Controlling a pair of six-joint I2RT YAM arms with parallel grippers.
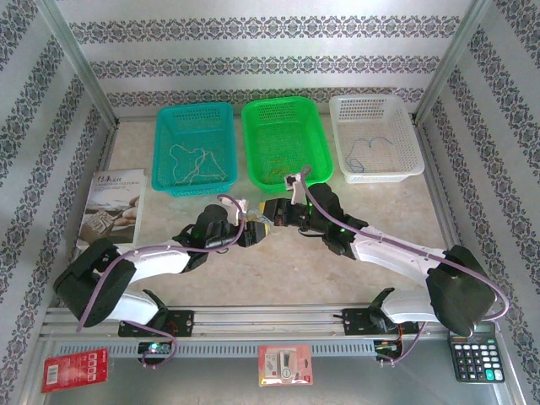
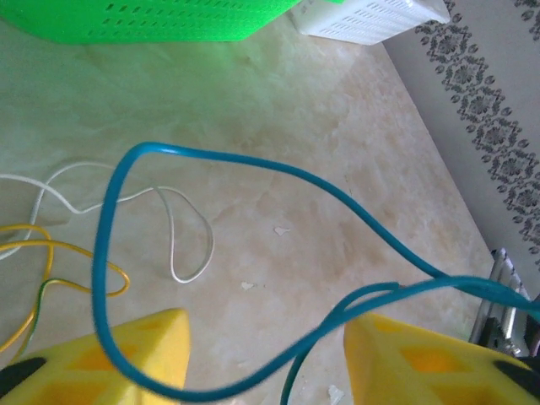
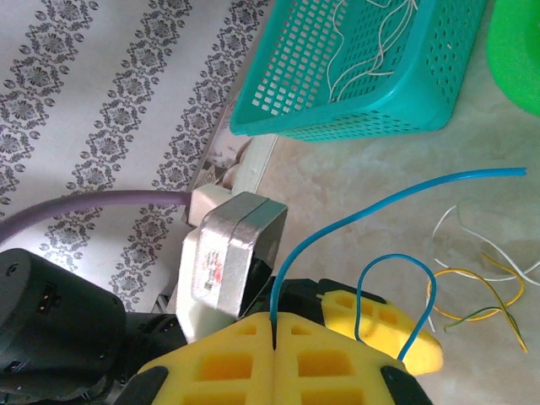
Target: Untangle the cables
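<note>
At the bottom of the right wrist view, the right pincer [image 3: 276, 325] is clamped on the blue cable [image 3: 405, 191]. The left pincer [image 2: 266, 337] stands open, with the blue loop between its fingers. Beyond, at frame left, the white cable [image 2: 211, 245] and the yellow cable [image 2: 51, 242] lie on the surface [image 2: 337, 126].

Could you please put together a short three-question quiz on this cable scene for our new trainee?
1. Multiple choice: which cable is the right gripper shut on? A) white B) blue C) yellow
2. True or false: the teal basket holds cream-white cables.
3. Fill in: the left gripper has its jaws ___.
Key: 1 B, the blue cable. 2 true. 3 open.
</note>
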